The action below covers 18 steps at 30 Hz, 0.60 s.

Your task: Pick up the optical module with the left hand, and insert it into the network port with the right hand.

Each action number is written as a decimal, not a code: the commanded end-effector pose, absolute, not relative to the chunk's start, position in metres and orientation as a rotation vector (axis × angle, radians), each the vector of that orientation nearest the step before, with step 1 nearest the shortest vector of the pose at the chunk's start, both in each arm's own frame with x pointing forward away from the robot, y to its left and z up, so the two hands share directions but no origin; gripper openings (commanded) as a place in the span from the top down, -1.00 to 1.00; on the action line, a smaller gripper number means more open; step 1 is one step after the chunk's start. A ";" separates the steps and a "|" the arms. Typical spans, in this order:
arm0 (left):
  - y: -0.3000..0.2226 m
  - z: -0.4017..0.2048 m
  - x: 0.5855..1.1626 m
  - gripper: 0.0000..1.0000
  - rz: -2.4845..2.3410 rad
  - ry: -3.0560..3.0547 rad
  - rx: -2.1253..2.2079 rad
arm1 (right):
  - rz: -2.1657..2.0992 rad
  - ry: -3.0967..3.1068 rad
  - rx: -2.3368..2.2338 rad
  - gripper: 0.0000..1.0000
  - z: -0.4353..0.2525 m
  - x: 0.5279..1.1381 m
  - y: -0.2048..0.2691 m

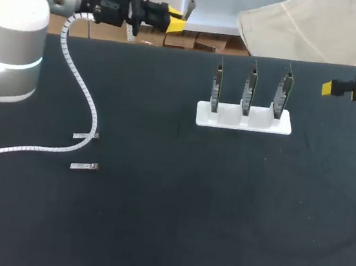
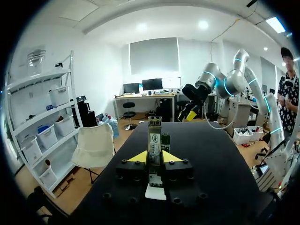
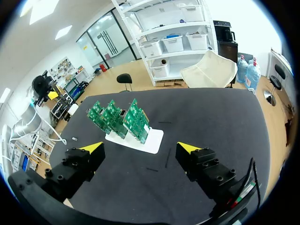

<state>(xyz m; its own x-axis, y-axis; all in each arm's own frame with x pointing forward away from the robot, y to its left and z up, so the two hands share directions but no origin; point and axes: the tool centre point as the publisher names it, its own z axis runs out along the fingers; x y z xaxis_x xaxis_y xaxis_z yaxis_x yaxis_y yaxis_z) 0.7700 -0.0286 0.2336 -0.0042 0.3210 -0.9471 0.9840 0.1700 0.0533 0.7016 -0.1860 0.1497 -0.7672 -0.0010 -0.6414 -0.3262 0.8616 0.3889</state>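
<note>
My left gripper (image 2: 154, 157) is shut on a slim silver optical module (image 2: 154, 139), which stands up between the yellow tips. In the head view this gripper (image 1: 176, 23) hangs high over the table's far left edge. My right gripper (image 3: 140, 148) is open and holds nothing; it hovers at the far right (image 1: 327, 88), beside the boards. Three upright green circuit boards (image 1: 249, 88) carrying the network ports stand in a white holder (image 1: 244, 119) at the middle right, ahead of the right gripper (image 3: 123, 117).
Two more small silver modules (image 1: 86, 136) (image 1: 84, 166) lie on the black table at the left, near the left arm's white cable (image 1: 79, 88). One of them shows to the left of the boards (image 3: 75, 138) in the right wrist view.
</note>
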 end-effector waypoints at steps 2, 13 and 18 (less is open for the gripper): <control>-0.047 0.228 0.783 1.00 -0.954 1.453 1.333 | 0.635 2.375 -0.231 -1.00 0.150 0.700 -0.185; -0.082 0.225 0.770 1.00 -1.078 1.405 1.265 | 0.635 2.375 -0.231 -1.00 0.150 0.700 -0.185; -0.095 0.220 0.766 1.00 -1.103 1.391 1.239 | 0.635 2.375 -0.231 -1.00 0.150 0.700 -0.185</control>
<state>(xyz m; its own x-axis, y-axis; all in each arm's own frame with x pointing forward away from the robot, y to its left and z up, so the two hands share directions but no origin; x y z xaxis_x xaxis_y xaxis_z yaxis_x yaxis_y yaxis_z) 0.7647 -0.0882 0.2258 -0.0466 0.1650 -0.9852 0.9965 0.0765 -0.0343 0.7015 -0.1860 0.1496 -0.7673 -0.0010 -0.6413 -0.3262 0.8616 0.3889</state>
